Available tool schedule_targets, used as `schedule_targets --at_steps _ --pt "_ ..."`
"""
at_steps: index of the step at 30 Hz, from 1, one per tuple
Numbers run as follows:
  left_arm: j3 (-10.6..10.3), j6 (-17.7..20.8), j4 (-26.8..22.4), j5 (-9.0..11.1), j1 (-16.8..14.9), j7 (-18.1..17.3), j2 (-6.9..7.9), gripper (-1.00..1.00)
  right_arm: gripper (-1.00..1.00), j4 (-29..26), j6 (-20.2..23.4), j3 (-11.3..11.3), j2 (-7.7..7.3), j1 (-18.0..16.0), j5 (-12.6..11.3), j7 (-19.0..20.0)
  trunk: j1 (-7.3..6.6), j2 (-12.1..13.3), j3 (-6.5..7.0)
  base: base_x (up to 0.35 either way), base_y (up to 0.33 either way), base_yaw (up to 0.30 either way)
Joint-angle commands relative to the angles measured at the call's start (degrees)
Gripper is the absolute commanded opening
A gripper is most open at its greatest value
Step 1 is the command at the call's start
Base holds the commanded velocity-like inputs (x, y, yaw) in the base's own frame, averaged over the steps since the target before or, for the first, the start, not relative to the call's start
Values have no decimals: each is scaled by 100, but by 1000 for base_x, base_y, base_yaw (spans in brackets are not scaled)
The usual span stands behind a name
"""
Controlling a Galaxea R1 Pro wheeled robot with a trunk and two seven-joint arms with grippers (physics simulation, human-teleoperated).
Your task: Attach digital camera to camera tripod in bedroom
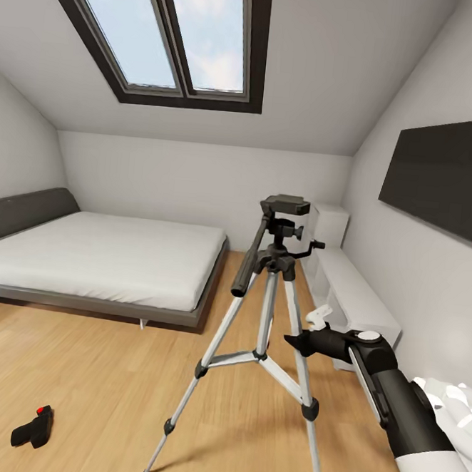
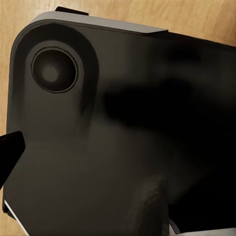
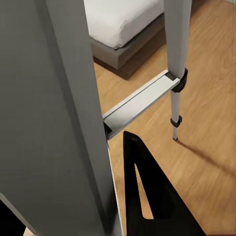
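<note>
The camera tripod [image 1: 270, 282] stands upright on the wood floor in the middle of the room, its dark grey head [image 1: 285, 204] bare and its black pan handle [image 1: 249, 262] slanting down to the left. The digital camera [image 1: 32, 426] lies on the floor at the lower left, red button showing, far from both arms. My right gripper [image 1: 293, 339] is around the tripod's right leg [image 3: 54, 98], with one black finger [image 3: 147, 196] on each side of that leg. Of my left gripper, one black fingertip [image 2: 10, 152] sits far out at the edge, in front of a dark robot panel [image 2: 123, 123].
A grey-framed white bed [image 1: 105, 253] fills the left back of the room. A low white shelf [image 1: 356, 296] runs along the right wall under the dark TV [image 1: 449, 176]. A skylight [image 1: 168, 30] is overhead. Open wood floor [image 1: 107, 396] lies between the camera and the tripod.
</note>
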Motion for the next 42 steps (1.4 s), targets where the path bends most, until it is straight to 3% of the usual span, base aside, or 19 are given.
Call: schedule_targets --at_steps 1,33,42 --pt "21 -10 -5 29 1 -3 -2 100 100 12 14 208 -3 0 97 44 0 -2 -6 0 0 0" --pt "21 -10 -5 29 1 -1 -2 100 100 27 5 202 -10 0 151 38 0 -2 -6 0 0 0" --pt "21 -10 -5 29 0 -3 -2 100 100 -12 29 198 -41 0 296 43 0 -2 -6 0 0 0"
